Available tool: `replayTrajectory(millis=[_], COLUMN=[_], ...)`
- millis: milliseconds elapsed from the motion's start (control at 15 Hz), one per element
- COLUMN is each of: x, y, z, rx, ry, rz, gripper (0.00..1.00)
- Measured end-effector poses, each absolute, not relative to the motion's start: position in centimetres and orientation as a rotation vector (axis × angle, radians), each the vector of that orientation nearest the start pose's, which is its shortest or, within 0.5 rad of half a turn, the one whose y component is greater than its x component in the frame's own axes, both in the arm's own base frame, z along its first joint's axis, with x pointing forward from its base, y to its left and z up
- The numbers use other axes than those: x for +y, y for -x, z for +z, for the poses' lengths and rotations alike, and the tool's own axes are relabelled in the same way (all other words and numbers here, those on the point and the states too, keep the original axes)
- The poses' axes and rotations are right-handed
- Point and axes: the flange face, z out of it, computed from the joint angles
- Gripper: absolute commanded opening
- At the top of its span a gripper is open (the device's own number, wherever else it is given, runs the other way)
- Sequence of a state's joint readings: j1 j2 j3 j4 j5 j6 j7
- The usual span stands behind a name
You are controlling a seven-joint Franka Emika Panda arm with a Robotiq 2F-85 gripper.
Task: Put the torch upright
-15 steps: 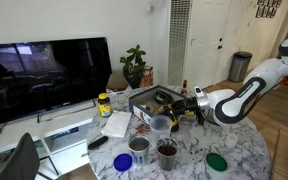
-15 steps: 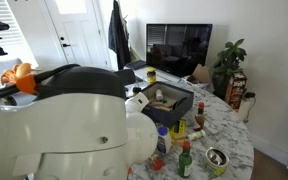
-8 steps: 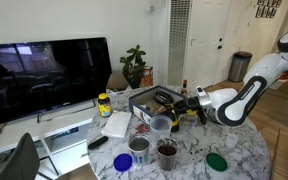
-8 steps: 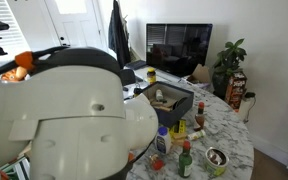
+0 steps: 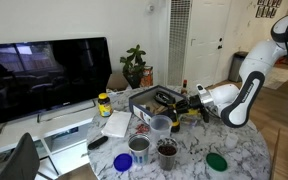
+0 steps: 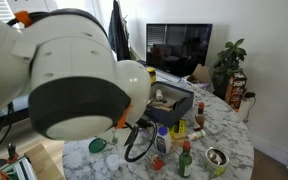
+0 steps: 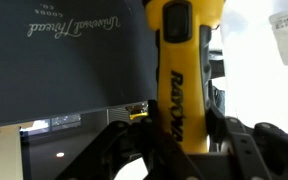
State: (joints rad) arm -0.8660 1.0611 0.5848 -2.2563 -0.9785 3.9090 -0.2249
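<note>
In the wrist view the torch (image 7: 182,80) fills the middle: a yellow barrel with black "RAYOVAC" lettering and a black switch, running up between my gripper's two black fingers (image 7: 174,150), which are shut on it. In an exterior view my gripper (image 5: 191,106) sits over the marble table beside the dark box, with a bit of yellow torch (image 5: 187,115) showing at its tip. In the other exterior view the arm's white body hides the gripper and the torch.
A dark open box (image 5: 154,102) stands mid-table and shows in the wrist view (image 7: 64,60). A yellow-lidded jar (image 5: 104,104), cups (image 5: 161,126), tins (image 5: 140,148), a green lid (image 5: 216,161) and red-capped bottles (image 6: 185,160) crowd the marble table (image 5: 189,155). A TV (image 5: 44,75) stands behind.
The arm's upper links have swung, in one exterior view up and back, in the other across the lens. The gripper stays by the box, holding the torch.
</note>
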Motion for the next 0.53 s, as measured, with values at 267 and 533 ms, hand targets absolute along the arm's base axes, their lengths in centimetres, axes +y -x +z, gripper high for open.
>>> replayTrajectory(millis=[267, 533], x=[-1.5, -0.9], y=[-49.1, -48.3], z=[10.9, 10.0], rx=[-0.603, -0.612], ry=[2.292, 2.333], rz=[-1.318, -1.203], gripper=[0.99, 1.00])
